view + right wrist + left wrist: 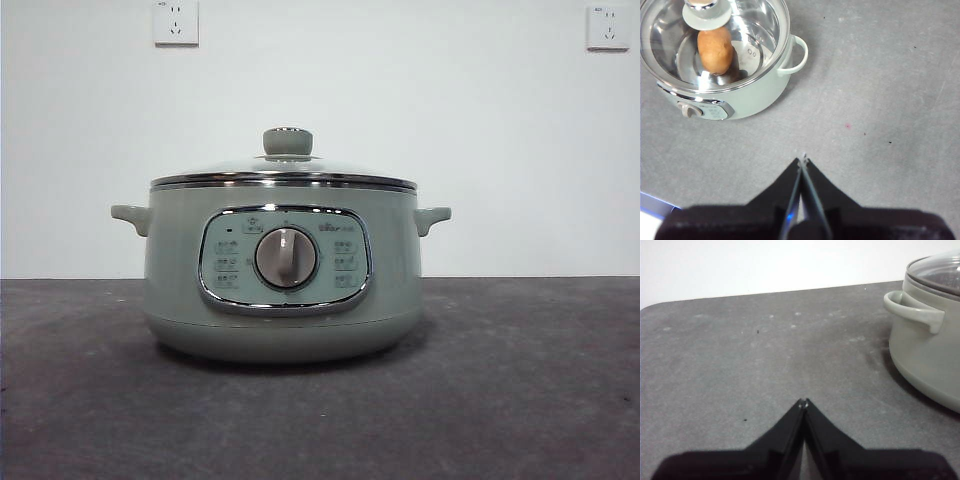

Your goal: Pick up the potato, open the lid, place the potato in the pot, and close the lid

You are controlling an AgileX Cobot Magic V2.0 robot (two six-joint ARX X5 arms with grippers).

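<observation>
Potato [715, 50] is seen lying inside the pot [283, 275], on its shiny steel floor, under the glass lid [284, 170]. The lid is set flat on the pot's rim, with its round green knob on top. The pot is stood on a dark gray desk [520, 390] that looks a bit rough and dusty, with small pale specks and a few tiny dark dots on it. A small handle is seen on each side of the pot, and a silver dial sits in the middle of its front panel.

A plain white wall is seen behind the desk. Two white wall sockets [176, 22] are fixed high on it, one toward each upper corner of the front view.

The left gripper [803, 402] is held above bare desk, near one pot handle, with its jaws pressed together and nothing between them. The right gripper [802, 159] is held above bare desk too, apart from the pot, and its jaws are also pressed together on nothing.
</observation>
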